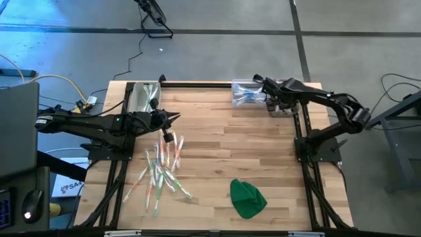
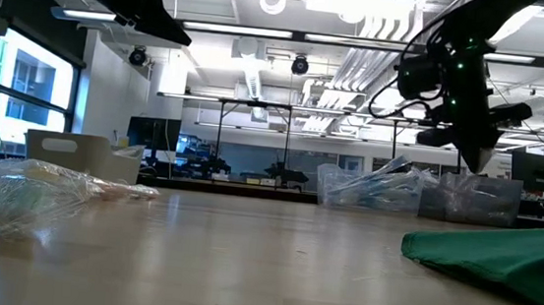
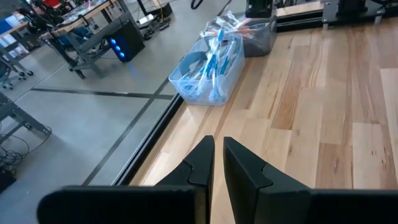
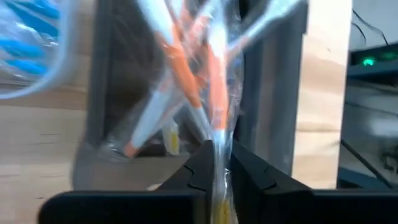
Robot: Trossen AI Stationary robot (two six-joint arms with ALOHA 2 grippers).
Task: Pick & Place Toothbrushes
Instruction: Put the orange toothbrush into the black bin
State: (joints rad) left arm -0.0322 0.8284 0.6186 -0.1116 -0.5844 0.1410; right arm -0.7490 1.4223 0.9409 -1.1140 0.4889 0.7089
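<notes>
A loose pile of wrapped toothbrushes (image 1: 164, 168) lies flat on the wooden table at the near left; it also shows in the low view (image 2: 32, 191). My left gripper (image 1: 172, 118) hovers just beyond the pile, its fingers (image 3: 202, 165) nearly together with nothing between them. My right gripper (image 1: 273, 99) is at the far right, above a dark bin (image 4: 106, 124). It is shut on an orange-accented toothbrush (image 4: 214, 74). Other orange toothbrushes (image 4: 168, 81) lie in that bin. My right gripper pinches the wrapped orange toothbrush between its two fingers, on the stretch (image 4: 219, 152) right at the fingertips. The fingers come from above, slanting down. The toothbrush runs on past the fingertips into the dark bin among the others; which end is held I cannot tell.
A clear bin of blue toothbrushes (image 1: 247, 92) stands next to the dark bin along the far edge, and also shows in the left wrist view (image 3: 208, 68). Another bin (image 1: 143, 97) sits at the far left. A green cloth lump (image 1: 247, 197) lies near the front right.
</notes>
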